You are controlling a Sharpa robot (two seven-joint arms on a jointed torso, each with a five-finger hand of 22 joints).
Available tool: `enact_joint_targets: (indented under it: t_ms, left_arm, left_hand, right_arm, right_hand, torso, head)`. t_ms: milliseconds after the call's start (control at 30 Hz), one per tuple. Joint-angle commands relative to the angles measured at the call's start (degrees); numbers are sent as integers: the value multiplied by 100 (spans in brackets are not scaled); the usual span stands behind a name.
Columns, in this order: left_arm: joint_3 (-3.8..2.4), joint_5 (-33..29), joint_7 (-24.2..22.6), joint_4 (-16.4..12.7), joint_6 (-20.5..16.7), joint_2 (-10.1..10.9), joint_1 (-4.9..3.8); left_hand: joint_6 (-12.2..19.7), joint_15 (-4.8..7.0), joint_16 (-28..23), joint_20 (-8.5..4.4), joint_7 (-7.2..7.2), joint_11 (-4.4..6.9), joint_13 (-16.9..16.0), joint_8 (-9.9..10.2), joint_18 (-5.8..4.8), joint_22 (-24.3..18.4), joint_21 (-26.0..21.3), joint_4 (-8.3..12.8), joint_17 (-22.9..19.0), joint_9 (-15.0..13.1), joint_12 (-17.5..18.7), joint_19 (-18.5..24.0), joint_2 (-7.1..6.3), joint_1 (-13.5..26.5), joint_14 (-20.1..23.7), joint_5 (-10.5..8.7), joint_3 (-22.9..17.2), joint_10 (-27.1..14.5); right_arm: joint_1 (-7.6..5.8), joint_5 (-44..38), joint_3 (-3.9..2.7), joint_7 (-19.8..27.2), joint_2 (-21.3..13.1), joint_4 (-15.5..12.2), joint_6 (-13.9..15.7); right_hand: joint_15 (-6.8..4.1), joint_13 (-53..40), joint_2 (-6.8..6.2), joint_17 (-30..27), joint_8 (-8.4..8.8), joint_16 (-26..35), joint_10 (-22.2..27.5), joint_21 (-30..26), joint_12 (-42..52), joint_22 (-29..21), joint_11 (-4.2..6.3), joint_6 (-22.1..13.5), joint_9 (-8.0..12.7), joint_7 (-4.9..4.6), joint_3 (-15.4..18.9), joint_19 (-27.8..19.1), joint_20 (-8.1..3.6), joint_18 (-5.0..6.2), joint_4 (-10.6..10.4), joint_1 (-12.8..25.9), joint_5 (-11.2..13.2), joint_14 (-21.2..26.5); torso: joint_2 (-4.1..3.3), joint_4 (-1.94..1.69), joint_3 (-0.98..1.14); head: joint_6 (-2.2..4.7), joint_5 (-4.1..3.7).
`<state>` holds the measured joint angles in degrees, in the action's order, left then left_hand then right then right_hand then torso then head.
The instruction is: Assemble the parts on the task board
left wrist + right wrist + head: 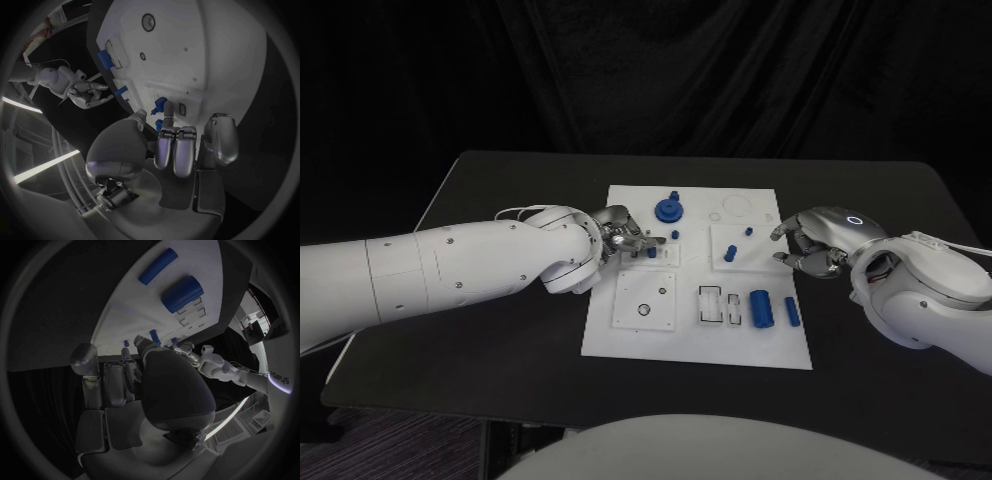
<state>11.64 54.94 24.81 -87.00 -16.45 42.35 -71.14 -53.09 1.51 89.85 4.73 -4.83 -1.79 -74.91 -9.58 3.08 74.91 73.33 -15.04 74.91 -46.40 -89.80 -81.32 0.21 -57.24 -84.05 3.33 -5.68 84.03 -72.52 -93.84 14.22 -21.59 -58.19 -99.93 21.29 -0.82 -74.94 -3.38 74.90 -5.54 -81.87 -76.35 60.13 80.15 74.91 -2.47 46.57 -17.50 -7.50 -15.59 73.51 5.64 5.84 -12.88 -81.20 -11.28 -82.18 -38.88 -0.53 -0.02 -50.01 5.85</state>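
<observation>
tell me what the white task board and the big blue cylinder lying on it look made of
White task board: probably matte plastic or painted sheet; flat, even white, no glare. Big blue cylinder: likely smooth plastic, uniform blue with a soft sheen in the right wrist view. Neither is certain.

A black table (502, 200) fills the middle of the frame against dark curtains. The white task board (689, 345) lies flat on it at centre, its long side running toward the frame's bottom.
</observation>
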Motion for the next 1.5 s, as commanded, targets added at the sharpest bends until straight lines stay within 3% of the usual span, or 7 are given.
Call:
enact_joint_targets:
  t_ms: [33, 467, 767, 900, 1200, 1267, 1500]
  left_arm:
    - [45, -28, 112, 37, 292, -11, 47]
    - [45, -28, 100, 59, 233, -5, 60]
    - [44, 264, -204, -170, -629, 164, 61]
    - [43, 445, -286, -328, -939, 308, 49]
    - [42, 561, -639, -449, -1172, 488, -336]
    - [42, 566, -669, -449, -1096, 496, -432]
    - [42, 574, -542, -249, -77, 431, -762]
  left_hand:
    - [118, -44, 15, 40, -171, -37, -1509, 315, 87, 986, -32, -120, 1509, 844, -20, 20, 31, 73, -595, -22, 210, 597]
    - [-325, 44, 15, -23, -20, 72, -1509, -124, 79, 1004, 25, -163, 1509, 659, -20, -14, 572, 266, -595, 223, 1055, 597]
    - [133, 221, 15, -193, 200, 256, -1509, -1606, -19, 1132, 473, -150, 1509, -1177, -20, -262, 852, -461, -595, 1097, 1589, 597]
    - [244, 243, 15, -219, 220, 295, -1509, -1766, -67, 1196, 687, -121, 1509, -1425, -20, -372, 875, -724, -595, 1280, 1603, 597]
    - [318, 289, 15, -263, 267, 343, -1509, -1882, -124, 1270, 936, -14, 1509, -1633, -20, -497, 815, -1263, -595, 1393, 1574, 597]
    - [355, 289, 15, -266, 259, 339, -1509, -1867, -127, 1272, 947, -33, 1509, -1653, -20, -499, 839, -1376, -595, 1081, 1541, 597]
    - [369, 279, 15, -259, 254, 330, -1509, -1728, -126, 1270, 946, 48, 1509, -1580, -20, -489, 870, -1744, -595, 871, 1389, 597]
  right_arm:
    - [14, -19, -2, -98, -1, -2, -11]
    - [17, -19, -2, -94, -3, -3, 0]
    - [19, -19, -2, 30, -48, -17, 251]
    - [19, -18, -2, 108, -79, -21, 412]
    - [17, -17, -3, 428, -133, -58, 1047]
    - [16, -17, -3, 444, -140, -60, 1069]
    - [16, -17, -3, 434, -161, -54, 1021]
  right_hand:
    - [12, -179, -22, 378, 30, 6, 22, -7, -4, 664, 2, 20, 9, -13, -32, -25, 2, 54, 12, -20, -18, 26]
    - [12, -187, -22, 382, 30, 2, 14, -3, 3, 666, 3, 24, 12, -13, -36, -22, 2, 53, 15, -24, -23, 22]
    - [12, -207, -13, 410, 31, -19, -10, 32, 20, 677, 2, 30, 19, -14, -43, 1, 2, 45, 7, -15, -41, 1]
    - [12, -221, -10, 425, 34, -31, -27, 70, 32, 688, 2, 31, 25, -14, -43, 25, 2, 37, -5, 0, -52, -12]
    - [-24, -392, -33, 614, 32, -186, -251, 464, 183, 798, 38, 92, 73, 20, -96, 280, -25, -38, -3, -15, -238, -180]
    - [-24, -392, -33, 614, 32, -186, -251, 464, 183, 798, 38, 92, 73, 20, -96, 280, -25, -38, -3, -15, -238, -180]
    - [-26, -365, -35, 594, 35, -172, -226, 445, 164, 792, 40, 91, 77, 21, -97, 272, -27, -33, -9, -10, -243, -168]
  torso:
    - [-2, 1, 0]
    - [-2, 0, 0]
    - [-2, 1, 0]
    - [-2, 0, 0]
    - [-1, -2, -3]
    - [4, -3, 3]
    - [-4, -1, 0]
  head:
    - [1, 0]
    - [1, 13]
    - [1, 22]
    - [1, 13]
    - [1, 114]
    - [1, 116]
    - [1, 91]
